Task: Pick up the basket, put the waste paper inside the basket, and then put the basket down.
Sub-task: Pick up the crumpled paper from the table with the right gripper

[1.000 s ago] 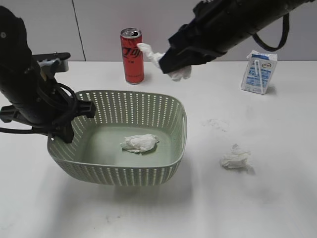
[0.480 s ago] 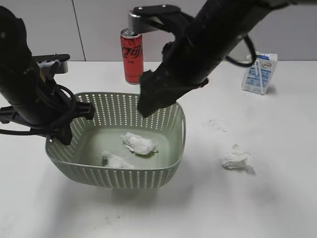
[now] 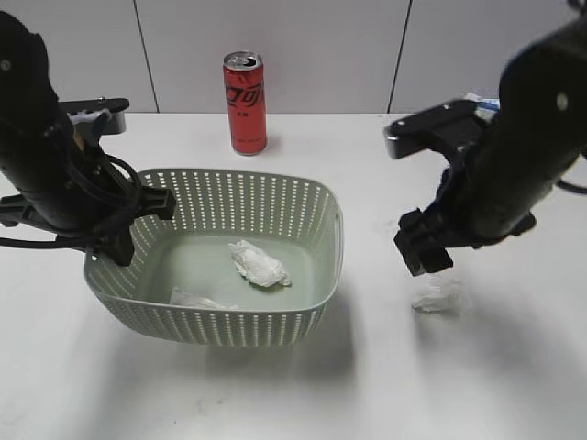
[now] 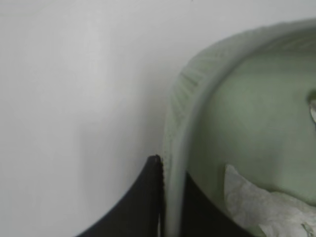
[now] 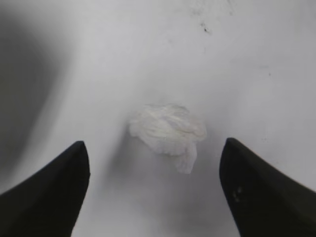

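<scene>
The pale green perforated basket (image 3: 266,206) is held tilted a little above the table, left of centre. My left gripper (image 3: 124,240) is shut on its left rim; the left wrist view shows the jaws (image 4: 170,170) clamped on the basket wall (image 4: 207,89). Two white waste paper wads lie inside the basket, one in the middle (image 3: 259,264) and one at the front left (image 3: 197,299), also in the left wrist view (image 4: 261,205). A third wad (image 3: 438,295) lies on the table to the right. My right gripper (image 3: 424,252) is open and empty above that wad (image 5: 168,129).
A red drink can (image 3: 245,103) stands at the back behind the basket. A blue-and-white drink carton (image 3: 481,99) at the back right is mostly hidden by my right arm. The white table (image 3: 275,385) ends at a wall behind.
My right arm dropped a wad into the basket, then swung right and down to hover over the wad on the table. The basket and left arm barely moved.
</scene>
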Action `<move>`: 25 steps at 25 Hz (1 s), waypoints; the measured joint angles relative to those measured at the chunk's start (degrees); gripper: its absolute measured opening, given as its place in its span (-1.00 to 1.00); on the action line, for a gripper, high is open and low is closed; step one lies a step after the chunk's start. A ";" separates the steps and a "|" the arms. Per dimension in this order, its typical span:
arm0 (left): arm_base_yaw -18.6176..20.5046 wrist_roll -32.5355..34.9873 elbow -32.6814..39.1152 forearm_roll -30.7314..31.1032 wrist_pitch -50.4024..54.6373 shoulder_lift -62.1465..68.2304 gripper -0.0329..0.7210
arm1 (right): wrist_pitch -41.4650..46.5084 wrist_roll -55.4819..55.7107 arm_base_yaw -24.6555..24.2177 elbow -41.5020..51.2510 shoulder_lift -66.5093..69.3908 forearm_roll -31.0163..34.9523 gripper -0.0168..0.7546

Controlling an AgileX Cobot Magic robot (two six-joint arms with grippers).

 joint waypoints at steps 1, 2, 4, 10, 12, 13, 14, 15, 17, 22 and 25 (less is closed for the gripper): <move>0.00 0.00 0.00 0.00 0.00 0.00 -0.91 | -4.43 3.58 -1.23 2.63 0.30 -0.60 0.65; 0.00 0.00 0.00 -0.05 0.00 0.00 -0.91 | -8.38 5.80 -2.77 4.39 0.74 -1.22 0.65; 0.00 0.00 0.00 -0.05 0.00 0.00 -0.91 | -13.33 8.85 -4.97 6.71 1.92 -1.60 0.63; 0.00 0.00 0.00 -0.05 -0.26 0.00 -0.91 | -15.56 6.89 -5.29 7.27 5.82 4.05 0.59; 0.00 0.00 0.00 -0.05 -0.42 0.00 -0.91 | -15.42 4.65 -5.10 7.27 7.08 8.16 0.58; 0.00 0.00 0.00 -0.05 -0.42 0.00 -0.91 | -15.29 4.11 -5.03 7.27 7.57 9.06 0.57; 0.00 0.00 0.00 -0.05 -0.42 0.00 -0.91 | -15.04 3.84 -5.03 7.27 8.13 9.53 0.54; 0.00 0.00 0.00 -0.05 -0.42 0.00 -0.91 | -14.82 3.70 -5.03 7.27 8.58 9.82 0.51; 0.00 0.00 0.00 -0.05 -0.42 0.00 -0.91 | -14.81 3.49 -5.03 7.34 9.14 10.05 0.42; 0.00 0.00 0.00 -0.05 -0.42 0.00 -0.91 | -15.13 3.40 -5.03 7.40 9.22 10.17 -0.28; 0.00 0.00 0.00 -0.05 -0.42 0.00 -0.91 | -15.01 2.75 -5.03 7.45 8.44 10.17 -0.83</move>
